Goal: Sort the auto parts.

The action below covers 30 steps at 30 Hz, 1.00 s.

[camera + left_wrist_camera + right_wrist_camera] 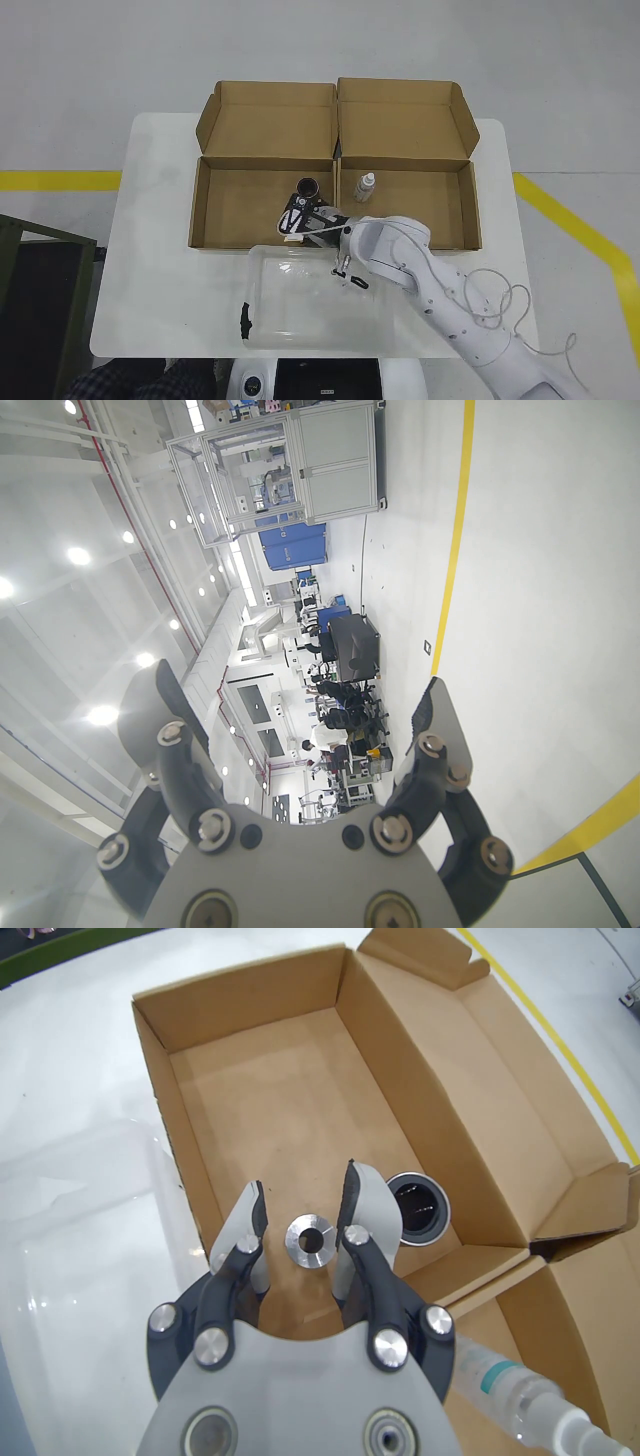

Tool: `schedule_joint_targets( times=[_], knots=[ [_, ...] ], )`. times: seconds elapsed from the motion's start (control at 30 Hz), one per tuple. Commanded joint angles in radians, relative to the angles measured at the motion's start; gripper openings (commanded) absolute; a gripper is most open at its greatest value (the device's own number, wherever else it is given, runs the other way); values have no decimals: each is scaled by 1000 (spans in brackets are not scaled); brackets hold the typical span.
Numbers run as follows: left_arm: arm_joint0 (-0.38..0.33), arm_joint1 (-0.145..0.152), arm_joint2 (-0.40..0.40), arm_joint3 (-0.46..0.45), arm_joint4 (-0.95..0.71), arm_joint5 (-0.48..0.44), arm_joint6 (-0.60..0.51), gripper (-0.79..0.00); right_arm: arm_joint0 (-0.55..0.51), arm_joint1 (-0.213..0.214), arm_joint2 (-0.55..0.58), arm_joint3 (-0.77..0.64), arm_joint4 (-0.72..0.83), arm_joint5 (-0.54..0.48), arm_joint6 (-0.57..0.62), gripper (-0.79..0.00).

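Spread apart, the right claw (pixel 303 1200) is hovering over the metal ring (pixel 295 1240) in the box (pixel 240 1003), probably finishing a drop and next needing to lift clear.

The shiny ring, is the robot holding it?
No. The right gripper is open over the shiny ring, not touching it. The left gripper is open and empty.

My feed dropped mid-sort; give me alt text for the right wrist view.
The right end effector hangs open over a cardboard box, framing a silver metal ring on its floor. A dark cylindrical part stands beside the ring; a spray bottle is in the neighbouring box.
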Motion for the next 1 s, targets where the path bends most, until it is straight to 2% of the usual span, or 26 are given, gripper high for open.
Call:
schedule_joint_targets(
  times=[0.0,0.27,0.53,0.97],
  knots=[
    [0,0,0,0,0,0,0,0,-33,8,27,-48,7,-10,-15,-486],
    [0,0,0,0,0,0,0,0,-218,49,153,-195,-4,-73,-121,-477],
    [0,0,0,0,0,0,0,0,-426,92,352,-277,-33,-111,-285,-440],
    [0,0,0,0,0,0,0,0,-721,139,702,-282,-3,-216,-624,-400]
  ],
)
